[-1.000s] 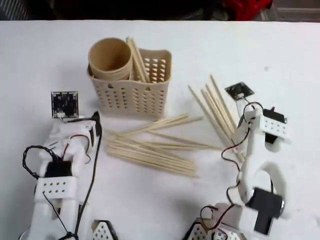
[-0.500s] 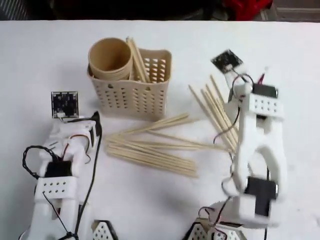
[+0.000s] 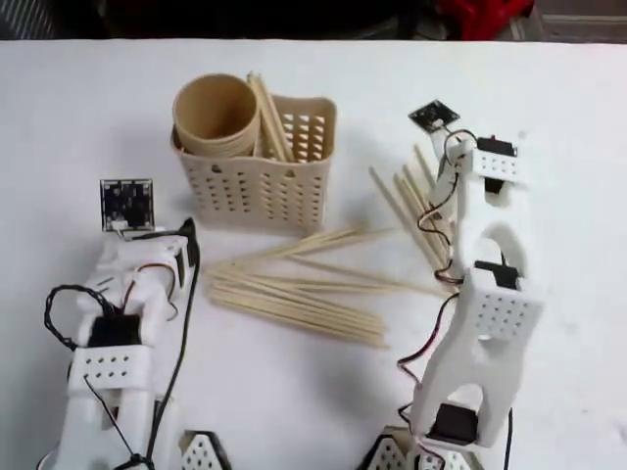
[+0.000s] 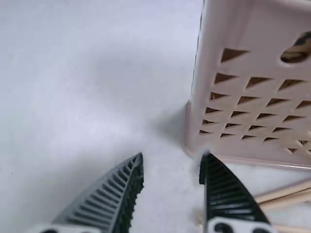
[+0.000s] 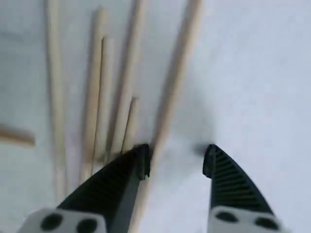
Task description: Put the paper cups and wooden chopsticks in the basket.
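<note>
Step in hand, as I judge it: right arm (image 3: 480,294) is picking from the fan of pale wooden chopsticks (image 3: 416,211) lying on the white desk (image 3: 549,98), to the right of the beige perforated plastic basket (image 3: 257,176). Right jaws are apart w/ nothing btw them. In the wrist view the outermost stick (image 5: 177,73) runs just beside one tip, touching or nearly so. Bare desk shows under the gap & the other sticks lie beyond that tip. To do it well, shift sideways so the outer stick sits inside the gap, not under a tip. Then go down till the tips meet the desk & close. The closing line already crosses the stick, so orientation looks OK & prob. only the offset needs fixing. Grab near mid-length so the stick doesn't droop or swing. One or two at a time is safer than raking the whole fan. Lift clear, carry over the basket rim, tip the stick upright & let go in the free side beside the stacked brown paper cups (image 3: 216,116). Those stand in the basket w/ a few sticks (image 3: 269,117) leaning next to them. A bigger heap of chopsticks (image 3: 294,294) lies on the desk in front of the basket, btw the two arms. Left arm (image 3: 127,284) sits low near a basket corner (image 4: 252,82), left jaws apart & empty, so the basket needs watching for a nudge during the drop.
</note>
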Robot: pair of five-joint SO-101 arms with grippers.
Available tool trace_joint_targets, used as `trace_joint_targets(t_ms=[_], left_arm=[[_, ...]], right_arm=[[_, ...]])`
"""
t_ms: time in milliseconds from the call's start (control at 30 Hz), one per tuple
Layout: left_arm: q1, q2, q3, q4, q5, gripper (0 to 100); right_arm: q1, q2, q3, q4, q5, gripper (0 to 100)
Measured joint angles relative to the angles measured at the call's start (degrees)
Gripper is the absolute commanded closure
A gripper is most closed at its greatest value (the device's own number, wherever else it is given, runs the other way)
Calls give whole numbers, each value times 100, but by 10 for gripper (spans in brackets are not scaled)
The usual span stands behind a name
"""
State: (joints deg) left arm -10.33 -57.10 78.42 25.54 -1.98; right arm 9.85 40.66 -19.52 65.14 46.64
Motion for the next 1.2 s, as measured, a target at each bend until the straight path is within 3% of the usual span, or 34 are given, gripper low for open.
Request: trace_joint_targets(t_ms=[133,233,467,633,1000,1200], left_arm=[[0,0,0,0,0,797],[0,0,0,0,0,797],[0,0,0,0,0,797],[0,0,0,0,0,797],[0,0,0,0,0,797],[0,0,0,0,0,797]], right_arm=[[0,246,-237,26,0,850],[9,273,-273,26,0,987],[149,352,-598,369,-273,982],[334,149,-1248,1240,-914,982],[308,-2936,-1802,2611,-2523,982],[-879,-4659,-1829,2769,-3235,982]])
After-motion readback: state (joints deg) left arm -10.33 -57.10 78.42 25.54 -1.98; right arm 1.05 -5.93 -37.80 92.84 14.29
